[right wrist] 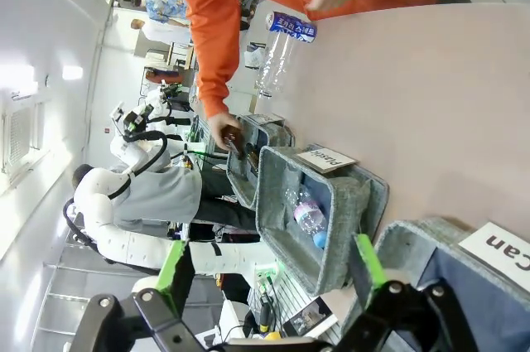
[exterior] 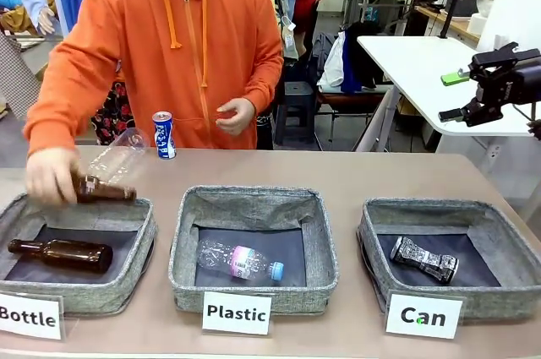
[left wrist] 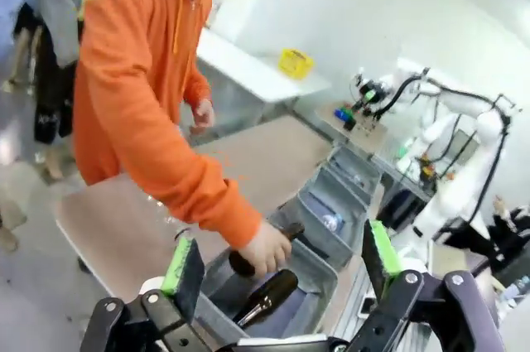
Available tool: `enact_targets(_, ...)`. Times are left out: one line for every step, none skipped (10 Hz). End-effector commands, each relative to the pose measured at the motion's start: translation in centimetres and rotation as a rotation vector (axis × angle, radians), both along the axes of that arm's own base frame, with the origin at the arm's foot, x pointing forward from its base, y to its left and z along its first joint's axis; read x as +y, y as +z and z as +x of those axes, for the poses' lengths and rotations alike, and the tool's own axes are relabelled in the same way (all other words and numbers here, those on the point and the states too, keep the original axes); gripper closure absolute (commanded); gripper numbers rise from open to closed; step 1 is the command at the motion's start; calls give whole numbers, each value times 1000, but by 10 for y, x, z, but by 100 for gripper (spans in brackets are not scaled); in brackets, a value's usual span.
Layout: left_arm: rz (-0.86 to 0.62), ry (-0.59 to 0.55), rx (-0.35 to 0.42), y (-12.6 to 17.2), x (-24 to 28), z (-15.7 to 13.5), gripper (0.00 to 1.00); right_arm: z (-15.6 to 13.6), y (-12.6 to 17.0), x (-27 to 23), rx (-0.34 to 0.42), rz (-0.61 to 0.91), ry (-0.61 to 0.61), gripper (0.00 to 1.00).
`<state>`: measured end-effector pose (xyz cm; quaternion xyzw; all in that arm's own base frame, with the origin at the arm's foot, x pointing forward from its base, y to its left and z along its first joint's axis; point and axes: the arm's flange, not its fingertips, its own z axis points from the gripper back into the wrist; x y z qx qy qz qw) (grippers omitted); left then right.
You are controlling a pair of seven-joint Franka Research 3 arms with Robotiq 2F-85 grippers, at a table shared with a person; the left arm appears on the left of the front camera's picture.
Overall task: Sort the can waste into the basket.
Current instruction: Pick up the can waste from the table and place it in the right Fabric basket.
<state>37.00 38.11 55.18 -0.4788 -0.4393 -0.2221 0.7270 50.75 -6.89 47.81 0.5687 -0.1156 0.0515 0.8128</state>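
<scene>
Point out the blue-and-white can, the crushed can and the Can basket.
blue-and-white can (exterior: 164,136), front view, middle of its printed side.
crushed can (exterior: 423,259), front view, middle of its patterned body.
Can basket (exterior: 499,301), front view, its near grey wall.

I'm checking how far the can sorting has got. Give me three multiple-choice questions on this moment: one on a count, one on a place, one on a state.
1. How many cans lie in the Can basket?
A) none
B) two
C) one

2. Where is the blue-and-white can?
A) in the Can basket
B) upright on the bare table
C) in the Bottle basket

3. The robot's right hand is:
A) open and empty
B) shut on a can
C) shut on a bottle

Answers:
1 C: the crushed can is the one can lying there.
2 B: it stands on the tabletop, outside every basket.
3 A: it is spread wide with nothing held.
</scene>
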Motion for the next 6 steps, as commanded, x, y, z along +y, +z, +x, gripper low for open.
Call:
enact_targets(25, -23, 104, 10, 7, 19, 0, 0, 3, 0, 0, -4, 11, 0)
enact_targets(-8, -24, 74, 16, 19, -1, 0, 0, 3, 0, 0, -4, 11, 0)
enact_targets(-42, -7, 12, 16, 33, -30, 0, 0, 3, 0, 0, -4, 11, 0)
enact_targets(-77, -6, -37, 9, 49, -59, 0, 0, 3, 0, 0, -4, 11, 0)
enact_targets(-115, 53, -60, -6, 59, -89, 0, 0, 3, 0, 0, -4, 11, 0)
enact_targets(-130, 74, -76, -17, 62, -104, 0, 0, 3, 0, 0, -4, 11, 0)
